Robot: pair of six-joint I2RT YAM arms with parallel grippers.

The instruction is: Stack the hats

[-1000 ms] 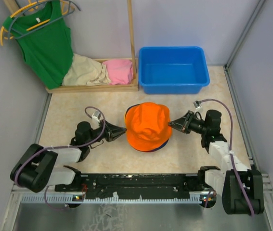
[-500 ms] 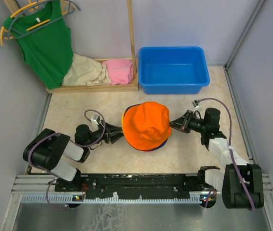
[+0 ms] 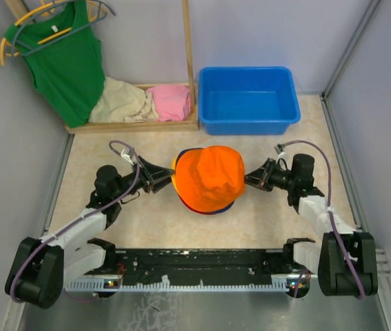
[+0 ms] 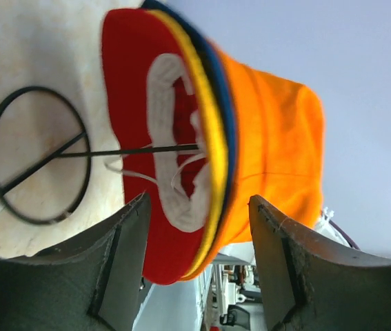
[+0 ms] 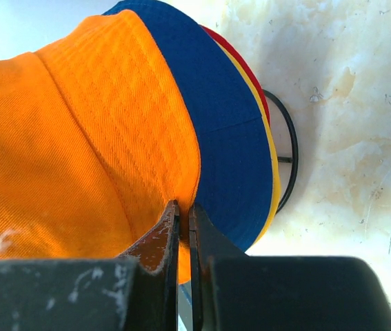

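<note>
Looking down from the top camera, the bright orange cloth bucket hat (image 3: 209, 176) sits crown-up in the middle of the pale speckled table (image 3: 98, 155), capping a pile whose lower brims barely peep out at its near edge. The left gripper (image 3: 166, 177) meets the pile's left rim and the right gripper (image 3: 249, 181) meets its right rim. The hats therefore lie straight between the two tools, about equally near each. A blue plastic bin (image 3: 249, 98) stands well behind.

From the right wrist, the right gripper (image 5: 183, 214) is closed to a slit, and I judge it nips the orange brim. The broad brim of the navy blue cloth hat (image 5: 223, 117) spreads just beneath, with thinner coloured edges under it.

From the left wrist, the pile shows its underside, tipped up. The red cloth hat (image 4: 129, 76) with its white inner band is innermost, the yellow-orange hat (image 4: 215, 155) shows as a thin edge, and the orange one is outermost. A black wire ring stand (image 4: 38, 87) lies on the table beyond. The left gripper (image 4: 198, 207) has its fingers spread wide, unclamped. The layered brims run edge-on into the gap between them, so closing there would likely catch all the brims at once.
</note>
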